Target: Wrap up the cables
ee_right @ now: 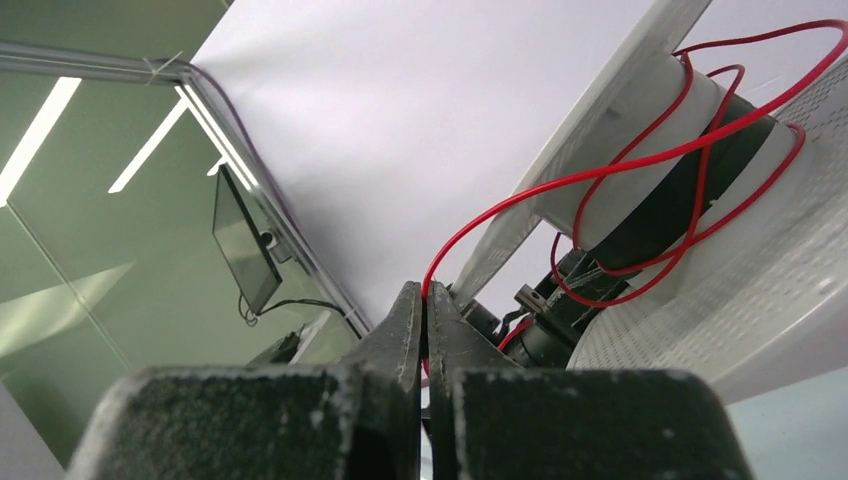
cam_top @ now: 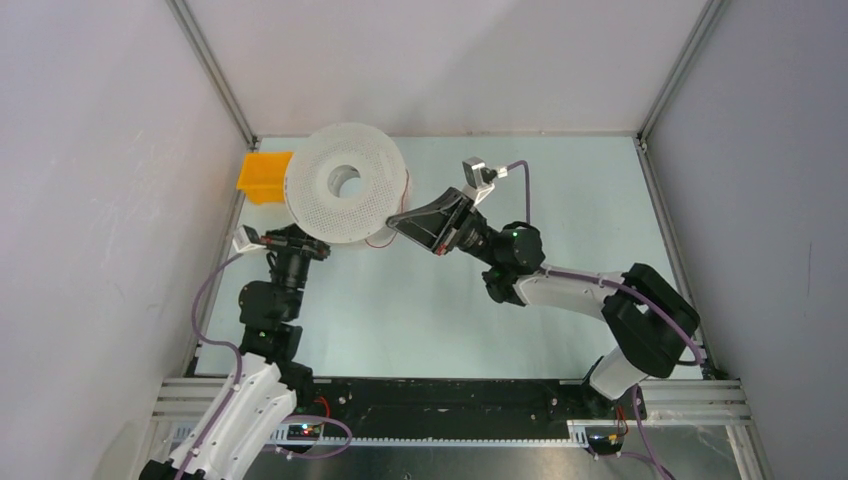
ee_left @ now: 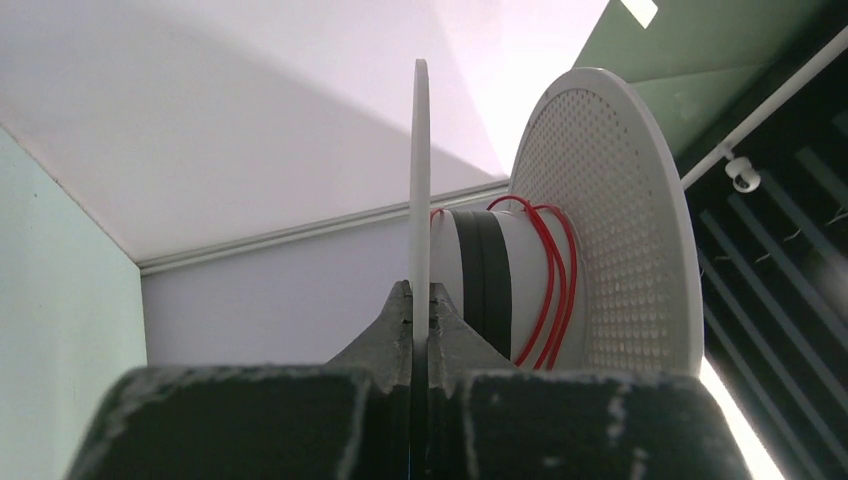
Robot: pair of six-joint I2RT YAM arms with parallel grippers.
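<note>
A white spool (cam_top: 345, 180) with perforated flanges is held up off the table at the back left. My left gripper (cam_top: 300, 240) is shut on the rim of its thin near flange (ee_left: 420, 180); the jaws (ee_left: 420, 300) clamp it edge-on. A thin red cable (ee_left: 550, 270) lies in a few loose turns round the white hub beside a black band. My right gripper (cam_top: 395, 222) is just right of the spool, shut on the same red cable (ee_right: 520, 200), which runs from the fingertips (ee_right: 424, 295) up in a slack loop to the hub. The spool's flange also shows in the right wrist view (ee_right: 780, 270).
An orange bin (cam_top: 264, 175) sits behind the spool at the back left corner. Aluminium frame posts (cam_top: 215, 75) and white walls close in the pale green table (cam_top: 580, 200) on three sides. Mauve hoses run along both arms.
</note>
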